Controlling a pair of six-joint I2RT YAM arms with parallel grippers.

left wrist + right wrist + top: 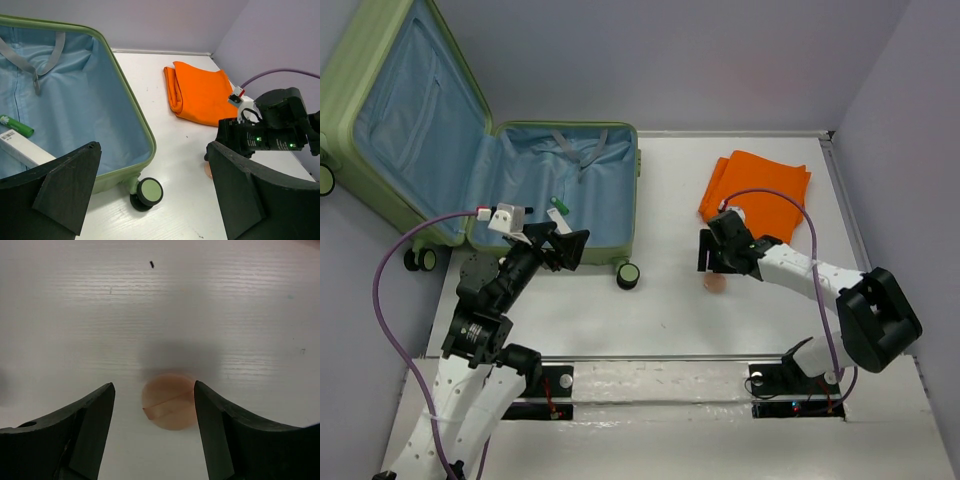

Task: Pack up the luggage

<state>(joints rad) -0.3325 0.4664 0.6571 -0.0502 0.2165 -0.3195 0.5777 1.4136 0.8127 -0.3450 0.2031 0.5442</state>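
Observation:
The luggage [520,180] lies open at the left, its light-green shell lined in light blue [85,100] and its lid leaning against the wall. My left gripper [555,248] hovers wide open over the near rim of the base [153,146], holding nothing. My right gripper [713,262] stands open just above the table [153,387]. A small round peach-coloured disc [169,407] lies flat between its fingers, closer to the right finger. The same disc [717,283] shows on the table by the right arm.
A folded orange cloth [760,190] lies at the back right [200,95]. Inside the base are a green tube [17,127] and a white box [20,147]. A caster wheel [150,191] sticks out at the near corner. Walls close the table at the back and the right.

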